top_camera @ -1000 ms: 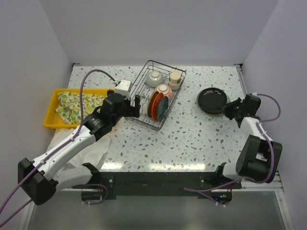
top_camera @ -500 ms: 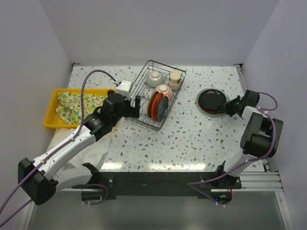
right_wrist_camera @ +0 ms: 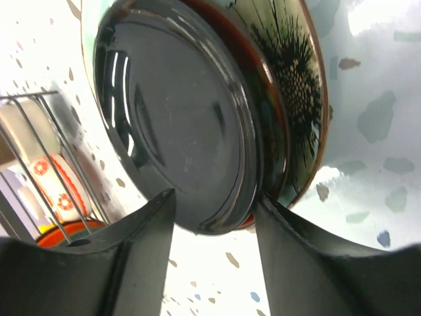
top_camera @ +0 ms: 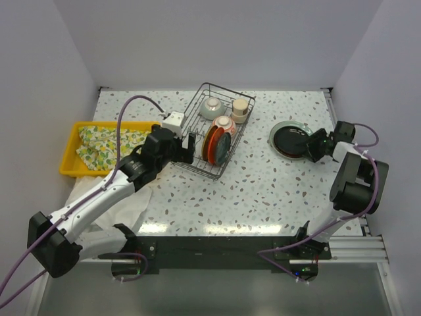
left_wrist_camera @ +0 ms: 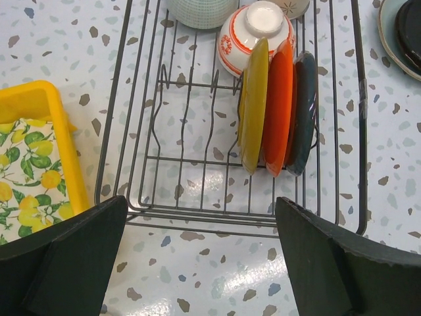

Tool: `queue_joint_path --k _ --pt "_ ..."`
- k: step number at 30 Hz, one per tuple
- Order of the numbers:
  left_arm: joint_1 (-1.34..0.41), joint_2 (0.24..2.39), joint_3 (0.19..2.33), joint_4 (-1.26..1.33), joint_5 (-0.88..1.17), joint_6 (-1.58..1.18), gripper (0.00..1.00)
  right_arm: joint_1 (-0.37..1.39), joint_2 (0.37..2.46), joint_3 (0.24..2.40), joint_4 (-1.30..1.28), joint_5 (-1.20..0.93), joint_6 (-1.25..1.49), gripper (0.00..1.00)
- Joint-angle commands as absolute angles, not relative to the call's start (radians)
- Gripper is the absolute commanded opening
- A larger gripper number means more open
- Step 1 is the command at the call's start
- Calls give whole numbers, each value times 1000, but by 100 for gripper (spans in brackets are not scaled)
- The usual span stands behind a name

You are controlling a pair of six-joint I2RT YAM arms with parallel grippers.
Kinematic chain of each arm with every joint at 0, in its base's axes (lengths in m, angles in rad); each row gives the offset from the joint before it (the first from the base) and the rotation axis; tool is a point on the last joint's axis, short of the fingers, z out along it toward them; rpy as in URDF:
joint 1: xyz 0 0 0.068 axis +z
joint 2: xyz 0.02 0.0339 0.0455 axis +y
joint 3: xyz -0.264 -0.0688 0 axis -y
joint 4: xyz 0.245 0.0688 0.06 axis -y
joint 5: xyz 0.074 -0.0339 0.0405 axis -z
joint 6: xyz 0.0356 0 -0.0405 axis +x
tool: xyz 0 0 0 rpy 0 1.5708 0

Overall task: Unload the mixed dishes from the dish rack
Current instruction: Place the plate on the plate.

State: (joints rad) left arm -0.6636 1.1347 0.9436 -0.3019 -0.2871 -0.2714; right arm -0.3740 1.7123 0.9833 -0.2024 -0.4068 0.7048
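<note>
Now right gripper straddles black plate; left gripper above dish rack.

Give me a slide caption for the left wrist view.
Open jaws hover before the rack, where three plates stand on edge by a patterned bowl.

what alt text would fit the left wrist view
Three plates, yellow, orange and dark, stand upright in a black wire rack beside a red-patterned bowl. A yellow tray holding a lemon-print cloth sits left; the spread fingers frame the bottom corners.
</note>
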Motion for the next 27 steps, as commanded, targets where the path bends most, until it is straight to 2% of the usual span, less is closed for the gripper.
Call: queue_joint_path --k 1,6,15,27 --pt "-661 1152 973 -261 -256 -287 100 -357 1655 1043 -339 -351 597 57" --pt "-661 1173 983 -264 -244 -288 100 -324 1622 1068 -394 -298 543 69" --pt "-663 1206 1005 -276 -255 -278 100 -210 1507 1078 -469 -204 466 79" --pt "-666 1318 1101 -279 -252 -278 95 -41 1093 830 -431 -199 471 88"
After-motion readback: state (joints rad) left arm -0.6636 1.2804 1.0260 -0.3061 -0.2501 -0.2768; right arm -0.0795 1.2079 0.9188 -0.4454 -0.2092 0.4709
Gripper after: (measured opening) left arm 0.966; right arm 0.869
